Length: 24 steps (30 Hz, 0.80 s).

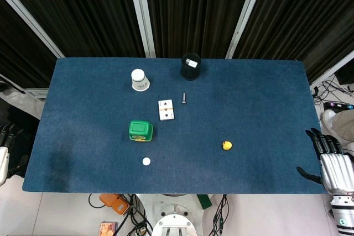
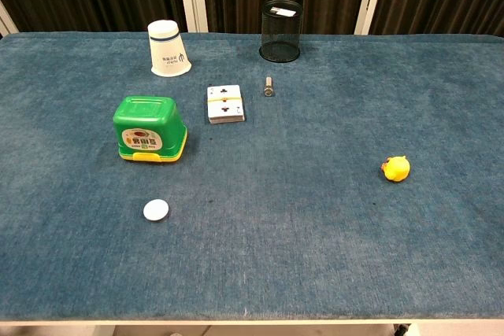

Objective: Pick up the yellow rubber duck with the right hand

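From the head view I count six loose things on the blue table (image 1: 265, 92): one yellow rubber duck (image 1: 227, 145) on the right half toward the near edge, one green box (image 1: 140, 130), one small white disc (image 1: 146, 161) near the front edge, one deck of cards (image 1: 166, 109), one upturned white cup (image 1: 140, 79) and one black mesh pot (image 1: 191, 66) at the back, plus a single small bolt (image 1: 184, 98) beside the cards. My right hand (image 1: 332, 161) sits off the table's right edge, fingers spread, gripping nothing, well apart from the duck. My left hand (image 1: 5, 147) barely shows at the left margin; I cannot tell how its fingers lie.

The chest view gives the same count: one duck (image 2: 395, 168) alone at the right, one box (image 2: 150, 129), one disc (image 2: 156, 209), one deck (image 2: 224, 104), one bolt (image 2: 268, 86), one cup (image 2: 168, 49), one pot (image 2: 281, 31). Neither hand shows here.
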Motion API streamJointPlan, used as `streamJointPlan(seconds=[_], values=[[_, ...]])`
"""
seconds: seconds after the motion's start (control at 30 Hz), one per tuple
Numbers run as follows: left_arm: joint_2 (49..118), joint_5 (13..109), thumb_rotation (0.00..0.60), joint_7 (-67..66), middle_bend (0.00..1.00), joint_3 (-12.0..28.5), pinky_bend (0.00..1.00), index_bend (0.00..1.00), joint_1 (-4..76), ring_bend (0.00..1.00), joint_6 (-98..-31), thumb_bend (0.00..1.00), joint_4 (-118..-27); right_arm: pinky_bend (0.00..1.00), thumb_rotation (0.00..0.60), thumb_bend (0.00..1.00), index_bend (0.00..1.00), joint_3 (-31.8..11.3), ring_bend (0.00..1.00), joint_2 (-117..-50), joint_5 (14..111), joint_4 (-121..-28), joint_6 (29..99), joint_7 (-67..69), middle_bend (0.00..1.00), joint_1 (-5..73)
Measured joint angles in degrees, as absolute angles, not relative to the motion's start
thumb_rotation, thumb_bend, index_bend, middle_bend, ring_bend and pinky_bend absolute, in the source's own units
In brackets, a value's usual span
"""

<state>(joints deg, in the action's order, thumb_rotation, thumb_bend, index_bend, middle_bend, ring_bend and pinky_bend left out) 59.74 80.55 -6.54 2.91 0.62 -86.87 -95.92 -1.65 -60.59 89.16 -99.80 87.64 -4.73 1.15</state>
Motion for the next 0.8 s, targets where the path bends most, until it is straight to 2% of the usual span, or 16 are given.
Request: streamJointPlan(seconds=[0.47, 0.8], values=[[59.63, 80.44, 0.600, -6.84, 0.05, 2.84, 0.17, 0.17, 0.56, 0.07, -86.80, 0.30, -96.13, 0.18, 0.600, 0.19, 0.16, -1.72, 0.20, -60.45, 88.51, -99.76, 86.22, -4.33, 0.15, 1.67], [59.44, 79.85, 0.600, -7.13, 0.05, 2.88, 0.17, 0.17, 0.24, 0.07, -87.01, 0.30, -96.62, 0.18, 0.600, 0.19, 0.16, -1.76, 0.20, -61.61, 87.71, -99.33, 80.76, -5.60, 0.15, 4.54]])
